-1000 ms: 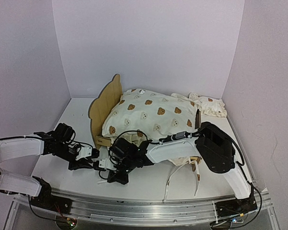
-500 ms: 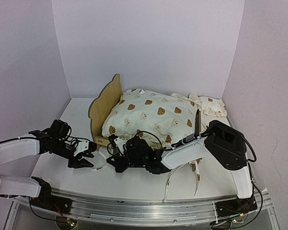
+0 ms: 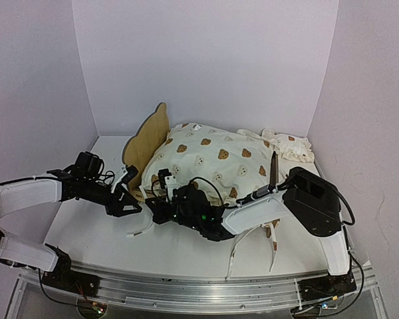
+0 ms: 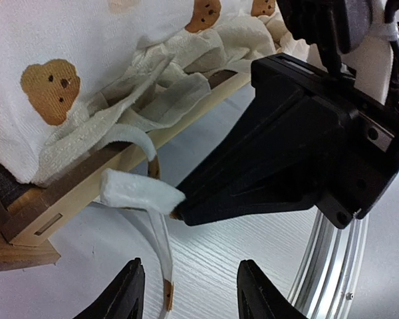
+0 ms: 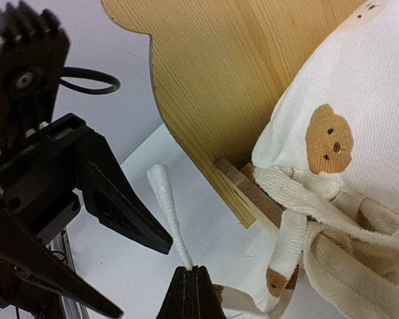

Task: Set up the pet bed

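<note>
The pet bed, a plywood frame with a bear-ear headboard (image 3: 148, 141), stands mid-table with the cream bear-print cushion (image 3: 213, 158) lying on it. My right gripper (image 3: 153, 211) is at the bed's near left corner, shut on a white tie string (image 5: 167, 199) of the cushion. Its closed tips (image 5: 193, 274) pinch the string just off the headboard (image 5: 239, 80) and the side rail (image 4: 120, 166). My left gripper (image 3: 123, 203) is open and empty right beside it. Its fingers (image 4: 130, 296) hover over the table under the held string (image 4: 143, 193).
The small ruffled bear-print pillow (image 3: 290, 146) lies at the back right, beside the bed. More tie strings (image 3: 253, 240) trail on the table in front of the bed. White walls close in the back and both sides.
My right gripper has lifted the tie string toward the bed's headboard corner. My left gripper has moved away from the near edge to the same corner, staying open.
</note>
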`<control>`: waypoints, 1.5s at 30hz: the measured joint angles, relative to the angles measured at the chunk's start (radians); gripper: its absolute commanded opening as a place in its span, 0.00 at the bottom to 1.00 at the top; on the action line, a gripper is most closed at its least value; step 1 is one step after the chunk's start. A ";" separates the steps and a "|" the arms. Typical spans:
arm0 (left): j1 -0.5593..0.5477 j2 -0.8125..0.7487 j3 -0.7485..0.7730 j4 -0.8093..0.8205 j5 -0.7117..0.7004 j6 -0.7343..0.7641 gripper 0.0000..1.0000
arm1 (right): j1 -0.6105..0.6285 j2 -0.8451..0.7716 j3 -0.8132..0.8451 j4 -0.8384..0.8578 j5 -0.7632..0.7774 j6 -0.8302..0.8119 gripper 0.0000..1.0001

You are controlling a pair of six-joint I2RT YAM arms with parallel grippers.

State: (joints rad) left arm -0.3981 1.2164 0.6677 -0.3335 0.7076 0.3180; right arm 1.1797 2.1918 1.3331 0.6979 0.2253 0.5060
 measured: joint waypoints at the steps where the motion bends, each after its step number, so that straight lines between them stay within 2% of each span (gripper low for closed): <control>1: 0.000 0.007 0.000 0.015 -0.002 -0.021 0.48 | 0.000 0.000 0.000 0.001 0.000 0.000 0.00; 11: 0.004 0.043 0.000 0.172 -0.028 -0.182 0.41 | 0.001 0.000 -0.009 0.020 -0.016 0.008 0.00; 16: 0.006 0.049 0.000 0.217 -0.005 -0.241 0.23 | 0.002 0.000 -0.017 0.020 -0.021 0.003 0.00; 19: 0.006 0.052 0.000 0.233 0.009 -0.260 0.05 | 0.002 0.000 -0.017 0.021 -0.027 -0.002 0.00; 21: 0.006 0.055 0.000 0.236 0.019 -0.267 0.00 | 0.002 0.000 -0.017 0.021 -0.033 -0.004 0.00; 23: 0.006 0.056 0.000 0.238 0.026 -0.267 0.00 | 0.002 0.000 -0.017 0.021 -0.040 -0.005 0.01; 25: 0.006 0.056 0.000 0.235 0.024 -0.266 0.00 | 0.002 0.000 -0.017 0.021 -0.044 -0.006 0.13; 28: 0.006 0.057 0.000 0.217 -0.024 -0.265 0.00 | 0.003 -0.003 -0.030 0.013 -0.020 -0.004 0.20; 36: -0.001 0.060 -0.012 0.204 -0.153 -0.199 0.00 | 0.039 -0.023 -0.064 -0.129 0.210 0.026 0.21; 41: -0.031 0.083 -0.029 0.241 -0.184 -0.128 0.00 | 0.063 0.001 0.013 -0.145 0.282 0.076 0.24; 45: -0.033 0.091 -0.030 0.263 -0.204 -0.085 0.00 | 0.071 0.053 0.080 -0.136 0.334 0.108 0.23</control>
State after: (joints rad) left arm -0.4313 1.3073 0.6374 -0.0705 0.5034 0.2328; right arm 1.2510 2.2446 1.4129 0.5622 0.5594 0.6137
